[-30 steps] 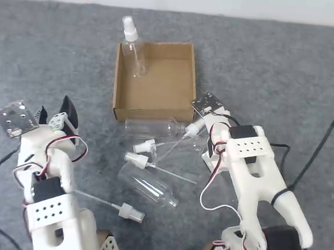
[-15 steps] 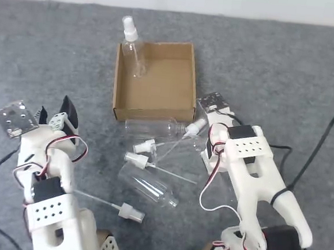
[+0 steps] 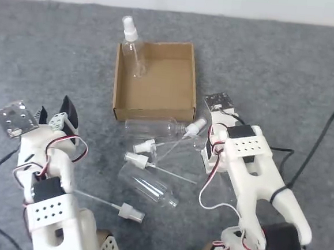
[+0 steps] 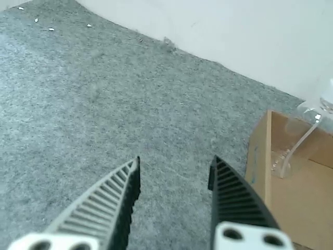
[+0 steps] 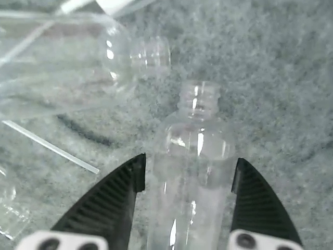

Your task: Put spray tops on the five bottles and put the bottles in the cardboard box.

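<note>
- My right gripper (image 5: pixel 190 161) is open, its black ribbed jaws standing either side of a clear plastic bottle with a bare threaded neck (image 5: pixel 197 138). I cannot tell whether either jaw touches it.
- My left gripper (image 4: pixel 175 164) is also open, with nothing between its jaws, and it hangs over the grey carpeted table (image 4: pixel 104 94).
- The right wrist view gives me the close detail. A second clear capless bottle (image 5: pixel 67 67) lies just beside the straddled one, their necks near each other, and a thin clear dip tube (image 5: pixel 49 146) lies on the carpet.
- The high view gives me the layout. The brown square cardboard box (image 3: pixel 153 113) sits at 12 o'clock from the cluster of loose bottles. The right arm is at 3 o'clock from the cluster and the left arm at 9 o'clock, well apart from it.
- A clear bottle with a white spray top (image 3: pixel 133 53) leans in the box's 11 o'clock corner, its head over the rim.
- Loose white spray tops (image 3: pixel 136 159) lie among the bottles. Another white spray top with a long tube (image 3: pixel 131 212) lies at 6 o'clock from the cluster.
</note>
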Controlling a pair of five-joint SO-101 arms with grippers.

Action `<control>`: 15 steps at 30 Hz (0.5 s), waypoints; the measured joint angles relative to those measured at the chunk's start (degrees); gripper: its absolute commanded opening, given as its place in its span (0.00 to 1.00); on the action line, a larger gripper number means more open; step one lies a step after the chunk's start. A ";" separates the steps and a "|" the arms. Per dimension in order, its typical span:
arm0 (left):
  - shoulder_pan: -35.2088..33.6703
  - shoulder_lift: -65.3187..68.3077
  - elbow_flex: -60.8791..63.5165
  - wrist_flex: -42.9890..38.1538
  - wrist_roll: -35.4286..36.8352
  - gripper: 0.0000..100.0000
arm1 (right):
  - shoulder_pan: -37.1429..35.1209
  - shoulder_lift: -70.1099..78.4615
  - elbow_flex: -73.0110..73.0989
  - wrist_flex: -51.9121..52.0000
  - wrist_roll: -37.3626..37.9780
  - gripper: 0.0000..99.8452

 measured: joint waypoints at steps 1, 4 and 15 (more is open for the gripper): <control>0.00 0.00 0.00 0.00 0.00 0.21 | 0.00 1.32 0.00 -0.26 -0.09 0.22; 0.00 0.00 0.00 0.00 0.00 0.21 | 0.18 5.27 0.00 -2.29 -0.18 0.22; 0.00 0.00 0.00 0.00 0.00 0.21 | 0.62 5.98 -1.58 -3.25 -0.18 0.22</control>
